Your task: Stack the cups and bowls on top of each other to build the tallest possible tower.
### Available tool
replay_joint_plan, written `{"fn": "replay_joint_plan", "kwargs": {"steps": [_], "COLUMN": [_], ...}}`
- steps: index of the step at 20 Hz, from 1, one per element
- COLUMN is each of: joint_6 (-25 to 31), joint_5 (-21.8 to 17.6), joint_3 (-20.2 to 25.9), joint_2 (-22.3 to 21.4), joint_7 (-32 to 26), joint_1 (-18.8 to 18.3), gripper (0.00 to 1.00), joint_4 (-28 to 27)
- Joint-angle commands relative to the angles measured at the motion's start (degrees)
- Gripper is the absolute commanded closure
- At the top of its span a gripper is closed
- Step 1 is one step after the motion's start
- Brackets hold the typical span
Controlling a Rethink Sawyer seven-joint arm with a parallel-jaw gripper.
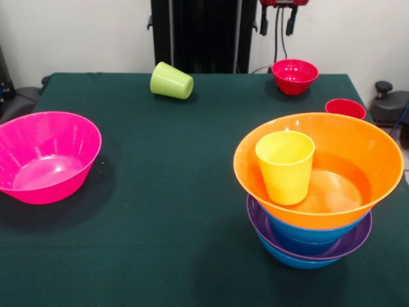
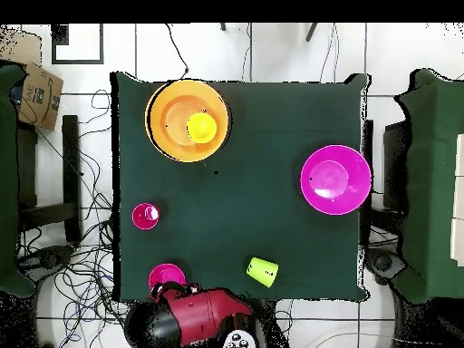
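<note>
The tower stands at the front right: a blue bowl (image 1: 287, 259) lowest, a purple bowl (image 1: 359, 240), another blue bowl (image 1: 300, 239), then the wide orange bowl (image 1: 364, 137) with the yellow cup (image 1: 285, 165) upright inside. It also shows in the overhead view (image 2: 168, 136). The pink bowl (image 1: 45, 157) sits alone at the left. The lime green cup (image 1: 171, 81) lies on its side at the far edge. The red cup (image 1: 345, 107) stands upright near the small red bowl (image 1: 294, 75). My gripper (image 1: 277, 22) hangs open and empty above the small red bowl. The translucent blue bowl is not visible.
The dark green table (image 1: 179, 211) ends just behind the small red bowl and the green cup. The black pedestal (image 1: 204, 32) stands behind the far edge. In the overhead view the arm (image 2: 195, 317) is folded back over the table's edge by the small red bowl (image 2: 167, 276).
</note>
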Motion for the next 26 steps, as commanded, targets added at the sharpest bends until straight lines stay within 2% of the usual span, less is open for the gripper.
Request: {"fn": "replay_joint_plan", "kwargs": {"steps": [1, 3, 10, 18, 26], "joint_6": [-1.87, -2.61, -1.44, -4.33, -14.80], "joint_5": [0.90, 0.88, 2.55, 3.34, 3.44], "joint_3": [-7.24, -6.52, -7.77, -9.10, -11.28], "joint_2": [2.04, 3.24, 2.38, 4.07, 13.81], "joint_7": [11.84, 11.19, 10.82, 12.12, 14.27], "joint_1": [6.62, 6.62, 8.11, 10.29, 13.19], "gripper": [0.00, 0.00, 0.00, 0.00, 0.00], "joint_4": [-1.92, -1.68, 0.36, 1.70, 0.82]}}
